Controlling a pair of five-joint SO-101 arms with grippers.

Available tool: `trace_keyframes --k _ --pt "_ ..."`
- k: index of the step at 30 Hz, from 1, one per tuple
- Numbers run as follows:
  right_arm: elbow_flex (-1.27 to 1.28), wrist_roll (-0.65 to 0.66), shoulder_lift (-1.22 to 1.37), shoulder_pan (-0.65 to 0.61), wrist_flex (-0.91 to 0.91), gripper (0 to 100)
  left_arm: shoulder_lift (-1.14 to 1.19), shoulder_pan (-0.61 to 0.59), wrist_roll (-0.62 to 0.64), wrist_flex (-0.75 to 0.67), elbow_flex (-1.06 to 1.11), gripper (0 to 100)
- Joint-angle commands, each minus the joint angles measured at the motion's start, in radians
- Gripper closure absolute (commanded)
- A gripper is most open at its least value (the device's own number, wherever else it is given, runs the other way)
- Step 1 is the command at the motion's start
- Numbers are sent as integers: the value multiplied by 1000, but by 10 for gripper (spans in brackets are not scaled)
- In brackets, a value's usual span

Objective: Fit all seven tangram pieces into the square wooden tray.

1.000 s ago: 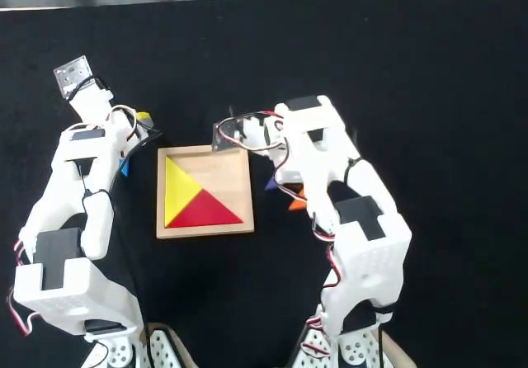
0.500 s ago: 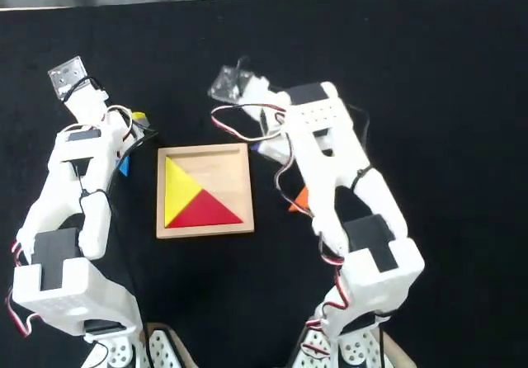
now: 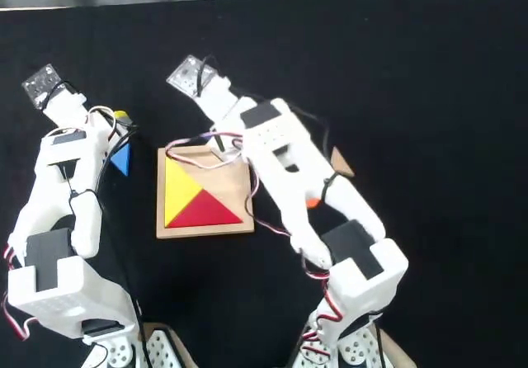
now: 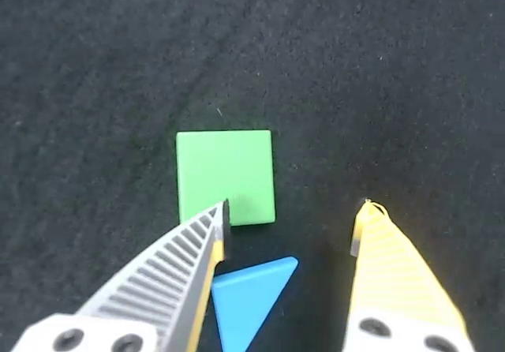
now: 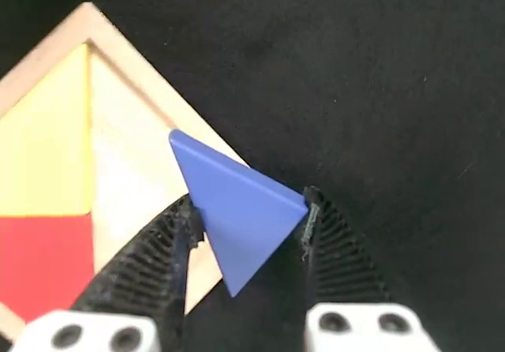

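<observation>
1. We see the orange piece [image 3: 312, 203] only as a sliver; the right arm covers most of it. The light blue triangle [image 4: 251, 293] is cut by the frame edge in the left wrist view and partly hidden behind a finger.
2. We can't tell how high the dark blue triangle [image 5: 237, 202] hangs above the wood.
3. Since a second ago the right arm has swung from the tray's right side across to its far edge. The dark piece that lay beside the orange one is gone from there. A tan piece [image 3: 341, 163] now lies uncovered on the bench [image 3: 429, 96], right of that arm. The left arm has shifted outward a bit.
4. The square wooden tray [image 3: 205, 232] holds a yellow triangle [image 3: 181, 191] and a red triangle [image 3: 206, 211], touching edge to edge. The rest of its floor is bare wood.
5. The right end effector [image 5: 246, 214] is clamped on the dark blue triangle, which overlaps the tray's rim in the right wrist view.
6. The left end effector [image 4: 290, 222] is spread wide, gripping nothing, above a green square [image 4: 226, 177] and the light blue triangle, which lie just beside each other left of the tray.
</observation>
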Motion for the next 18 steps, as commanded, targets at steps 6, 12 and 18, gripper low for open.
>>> trace_keyframes --k 6,12,18 --pt "42 -28 -61 -11 -68 892 -6 -2 12 -14 -53 737" --pt "122 -161 -33 -15 -172 892 -6 -1 12 -14 -50 737" --pt "154 -169 -13 -15 -238 892 -6 -1 12 -14 -50 737"
